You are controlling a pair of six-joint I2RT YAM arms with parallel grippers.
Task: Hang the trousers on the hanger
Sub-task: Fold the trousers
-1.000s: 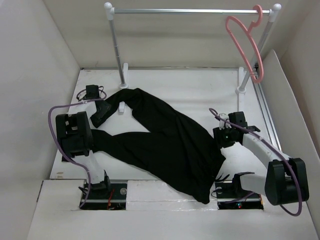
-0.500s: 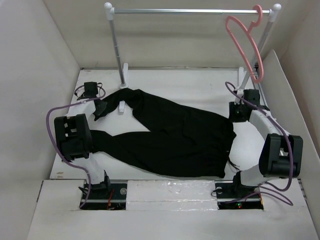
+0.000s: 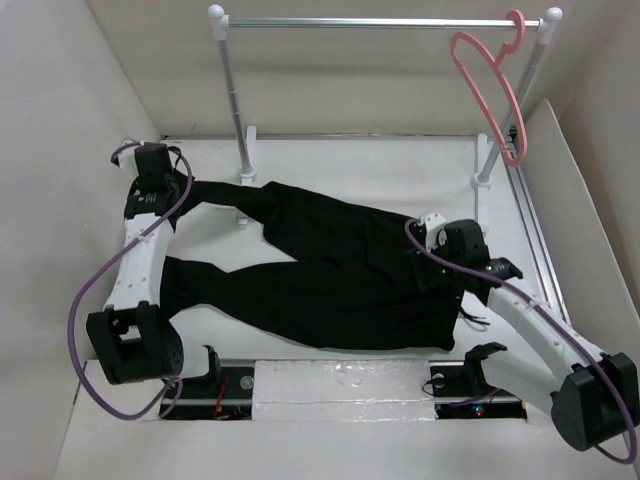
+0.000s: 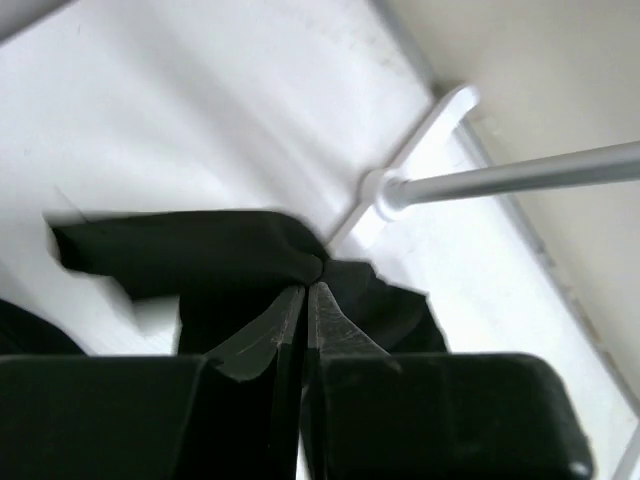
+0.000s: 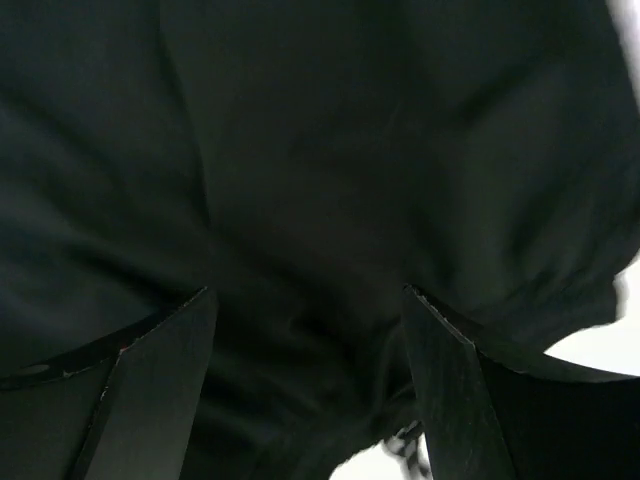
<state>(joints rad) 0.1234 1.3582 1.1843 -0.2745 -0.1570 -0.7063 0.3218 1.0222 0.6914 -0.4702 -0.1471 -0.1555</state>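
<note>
The black trousers [image 3: 340, 275] lie spread across the table, legs to the left and waist to the right. At the far left my left gripper [image 3: 180, 190] is shut on the end of the upper leg. In the left wrist view its jaws [image 4: 308, 287] are pressed together on a gathered fold of the trousers [image 4: 200, 250]. My right gripper [image 3: 432, 272] hovers over the waist, and in the right wrist view it stands open [image 5: 308, 295] with trousers fabric [image 5: 300, 150] beneath it and nothing gripped. The pink hanger [image 3: 490, 90] hangs by its hook at the right end of the rail.
A silver rail [image 3: 380, 22] on white posts spans the back. Its left foot [image 3: 246, 170] stands close to my left gripper and shows as the post foot [image 4: 400, 190] in the left wrist view. White walls enclose the table. A metal track [image 3: 530, 220] runs along the right side.
My left gripper shut on the upper leg's end and lifted it. My right gripper opened and swung back over the waist. The trousers now lie flatter.
</note>
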